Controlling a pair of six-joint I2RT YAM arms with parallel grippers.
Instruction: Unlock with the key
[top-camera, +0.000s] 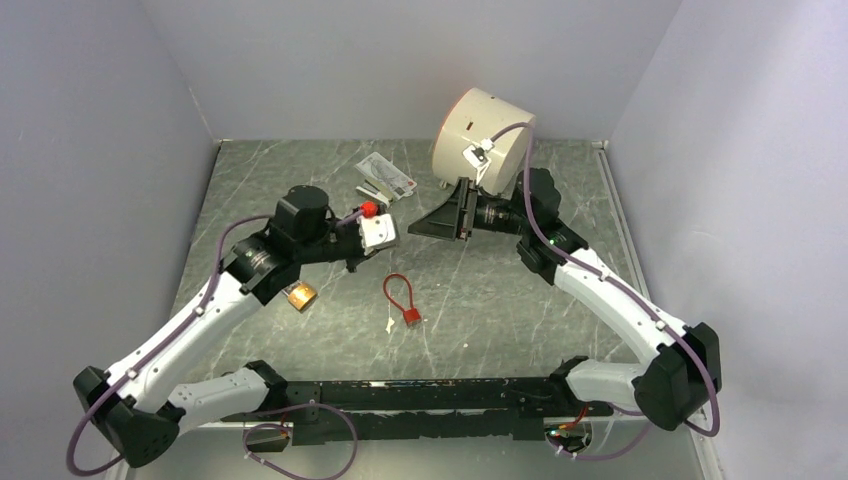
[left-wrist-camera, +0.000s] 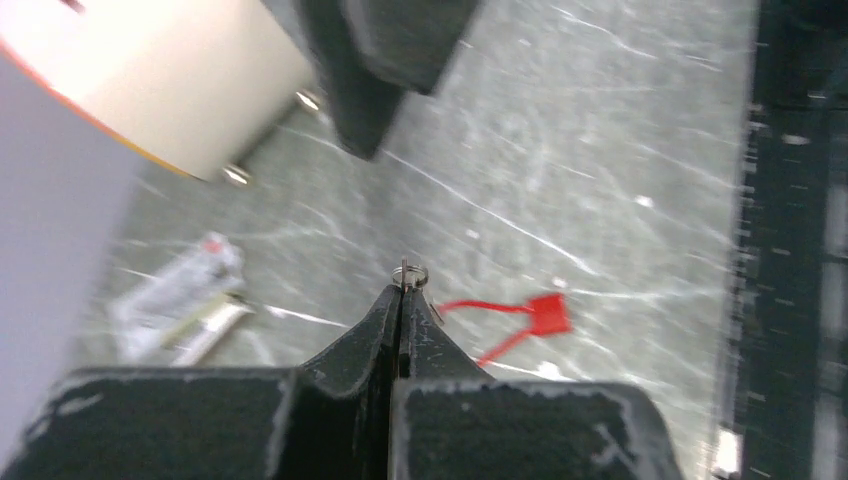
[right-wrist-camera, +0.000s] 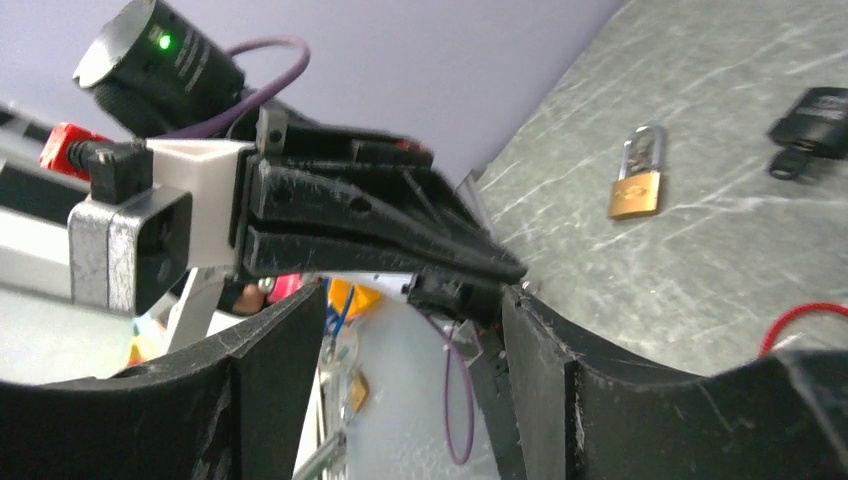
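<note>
Thin, slippery key (left-wrist-camera: 410, 272) pinched in closed left claw (left-wrist-camera: 400, 298), seemingly by its ring; right claw (right-wrist-camera: 408, 300) gapes wide. Brass padlock (top-camera: 300, 296) looks heavy, rigid: grip its body.

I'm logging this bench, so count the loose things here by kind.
Locks: 2, brass padlock and red cable lock
Key ring, held by left gripper: 1
Packet: 1
White drum: 1
Black item, kind unclear: 1
Small pale piece by the cable lock: 1
Pale stick-like item by the packet: 1
Total: 8
</note>
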